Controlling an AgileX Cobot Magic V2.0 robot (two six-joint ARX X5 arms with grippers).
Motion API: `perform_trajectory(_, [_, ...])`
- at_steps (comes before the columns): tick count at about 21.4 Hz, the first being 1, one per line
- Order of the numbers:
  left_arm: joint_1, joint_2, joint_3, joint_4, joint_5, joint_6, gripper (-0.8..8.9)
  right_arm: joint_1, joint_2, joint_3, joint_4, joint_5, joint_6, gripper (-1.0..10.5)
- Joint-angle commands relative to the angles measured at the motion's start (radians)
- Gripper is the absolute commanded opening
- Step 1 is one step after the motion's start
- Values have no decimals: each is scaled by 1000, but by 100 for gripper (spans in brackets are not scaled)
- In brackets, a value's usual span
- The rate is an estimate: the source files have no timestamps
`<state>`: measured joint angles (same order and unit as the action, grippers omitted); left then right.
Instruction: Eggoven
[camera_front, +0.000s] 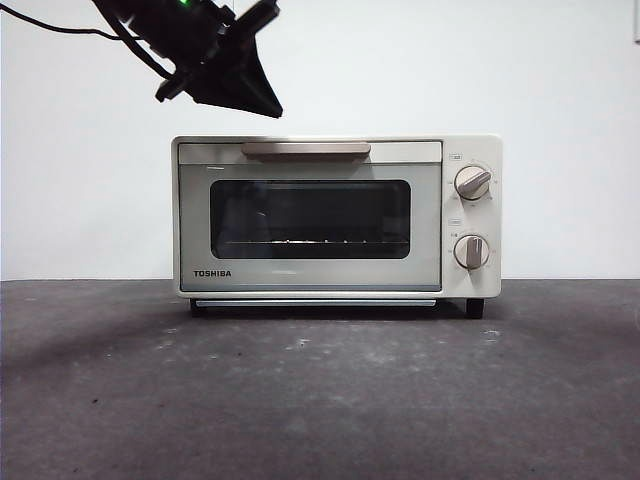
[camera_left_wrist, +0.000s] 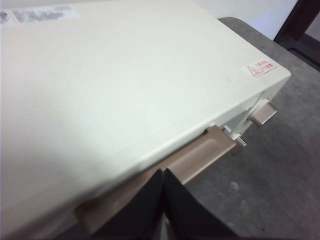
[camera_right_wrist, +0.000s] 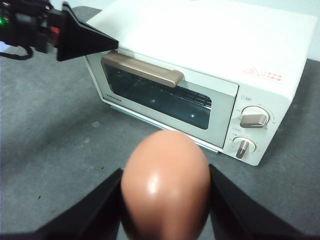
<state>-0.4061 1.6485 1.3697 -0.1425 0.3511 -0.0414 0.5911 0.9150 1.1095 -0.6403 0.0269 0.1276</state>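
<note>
Nearest to me is the egg (camera_right_wrist: 165, 185), orange-brown and glossy, clamped between the two black jaws of my right gripper (camera_right_wrist: 165, 200) with one jaw pressed to each side of it. I hold it above the dark grey table (camera_right_wrist: 55, 140), in front of the oven and well apart from it (the front view shows nothing of this arm).

Beyond the egg stands the cream toaster oven (camera_front: 335, 215), square on the table on short black feet. Its dark glass door (camera_front: 310, 218) is closed, the wire rack showing dimly behind the glass and the TOSHIBA lettering at the door's lower left corner. The beige handle (camera_front: 305, 149) runs along the top of the door. To the right of the door sit the two knobs, the upper knob (camera_front: 472, 183) over the lower knob (camera_front: 471, 251).

My left gripper (camera_front: 265, 100) hangs above the oven's upper left corner, near the left end of the handle but not touching it, its jaws pressed together into one black wedge with nothing between them. From its own wrist camera I look down on the oven's flat cream top, with a red warning sticker (camera_left_wrist: 261, 69) near one corner.

Farthest back is a plain white wall (camera_front: 560, 70).
</note>
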Motion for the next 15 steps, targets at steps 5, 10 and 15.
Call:
perform_trajectory(5, [-23, 56, 27, 34, -21, 34, 7, 9, 5, 18, 3, 3, -11, 3])
perform_trajectory(10, [-28, 85, 27, 33, -64, 39, 7, 9, 4, 18, 1, 0, -12, 3])
perform_trajectory(15, [-28, 88, 27, 32, -68, 57, 7, 9, 3, 18, -20, 0, -12, 3])
